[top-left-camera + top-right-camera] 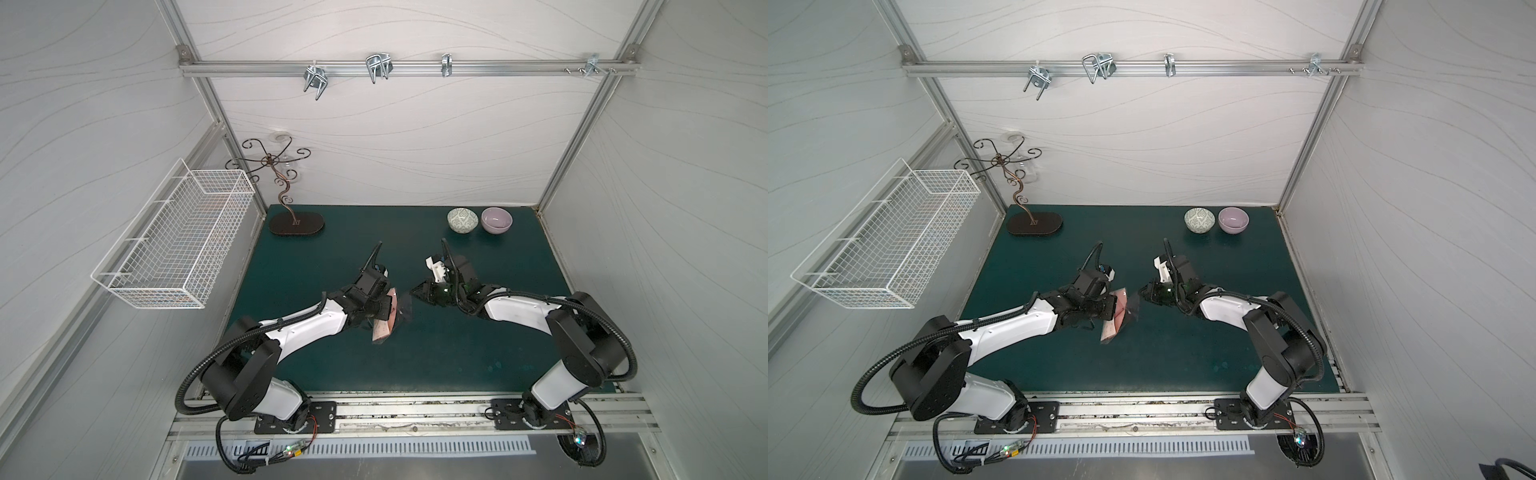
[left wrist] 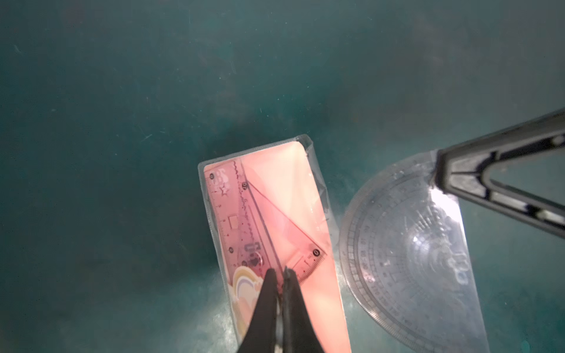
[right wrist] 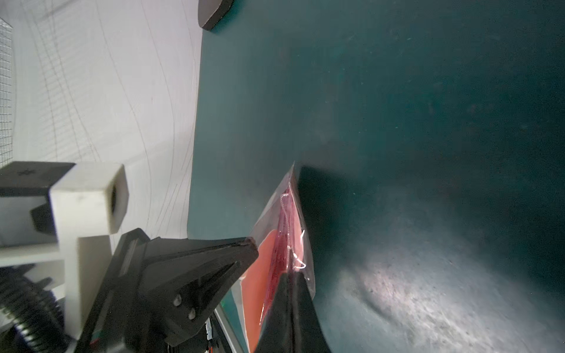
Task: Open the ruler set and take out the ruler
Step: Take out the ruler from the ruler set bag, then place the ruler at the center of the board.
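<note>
L gripper [image 2: 279,272] pinches ruler set [image 2: 275,198], long way near-far. R gripper [image 2: 438,180], just right, pinches half-round ruler [image 2: 403,259], already out.

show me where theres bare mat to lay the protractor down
Bare mat along the front rail, and at the back between stand base and green bowl. Crowded mid-mat: left gripper holds the ruler set, right gripper the protractor.
</note>
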Motion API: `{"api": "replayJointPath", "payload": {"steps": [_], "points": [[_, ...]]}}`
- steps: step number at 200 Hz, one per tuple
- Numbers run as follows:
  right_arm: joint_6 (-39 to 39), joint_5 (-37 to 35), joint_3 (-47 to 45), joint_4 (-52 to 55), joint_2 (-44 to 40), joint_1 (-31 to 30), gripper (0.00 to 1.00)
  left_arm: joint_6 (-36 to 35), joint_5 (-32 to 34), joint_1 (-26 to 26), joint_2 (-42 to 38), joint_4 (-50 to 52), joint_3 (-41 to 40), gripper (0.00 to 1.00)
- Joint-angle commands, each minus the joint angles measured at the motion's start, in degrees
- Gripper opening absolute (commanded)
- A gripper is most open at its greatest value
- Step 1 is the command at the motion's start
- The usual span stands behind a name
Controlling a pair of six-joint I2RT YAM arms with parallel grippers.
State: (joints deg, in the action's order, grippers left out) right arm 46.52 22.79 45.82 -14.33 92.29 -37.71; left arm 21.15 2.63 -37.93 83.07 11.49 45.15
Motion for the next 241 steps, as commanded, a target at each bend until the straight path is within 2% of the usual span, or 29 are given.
{"api": "replayJointPath", "payload": {"steps": [1,15,39,66,82,101,129,144,180,208,222,241], "points": [[-0.1,-3.1,0.7,3.8,-2.7,0.9,0.0,-0.5,1.2,0.1,0.4,-0.4,2.3,0.0],[0.5,-3.7,-1.0,3.3,-4.5,3.0,0.0,-0.5,1.3,0.2,0.3,-0.5,2.2,0.0],[0.8,0.7,-3.5,2.2,-4.9,8.7,0.0,-0.8,1.4,0.1,0.4,-0.3,2.1,0.0],[-3.3,6.4,-4.8,0.4,0.3,13.1,0.0,-1.5,1.8,0.2,0.9,0.1,2.2,0.0],[-5.2,7.1,-5.9,-3.3,3.2,15.1,0.0,-1.5,1.8,0.1,1.0,0.0,2.2,0.0],[-9.0,7.4,-4.8,-4.4,6.3,15.5,0.0,-1.3,1.5,0.1,1.1,-0.4,2.1,0.0],[-10.5,6.9,-4.4,-7.4,10.0,15.8,0.0,-1.6,1.3,0.1,1.5,-0.3,2.4,0.0],[-10.5,6.8,-4.6,-8.3,10.4,16.1,0.17,-1.6,1.4,0.1,1.3,-0.1,2.5,0.0],[-12.8,2.6,-3.9,-2.0,4.6,16.1,0.37,-1.5,1.3,0.1,1.4,-0.4,2.3,0.0],[-13.0,3.0,-3.5,1.9,-2.9,15.6,0.35,-1.4,1.3,0.1,1.3,-0.3,2.5,0.0],[-10.6,8.1,-2.8,1.2,-4.3,14.9,0.32,-1.2,1.3,0.1,1.3,-0.4,2.5,0.0],[-4.2,16.7,-2.3,-4.8,-2.5,13.5,0.28,-1.0,1.1,0.2,1.5,-0.8,2.5,0.0]]}}
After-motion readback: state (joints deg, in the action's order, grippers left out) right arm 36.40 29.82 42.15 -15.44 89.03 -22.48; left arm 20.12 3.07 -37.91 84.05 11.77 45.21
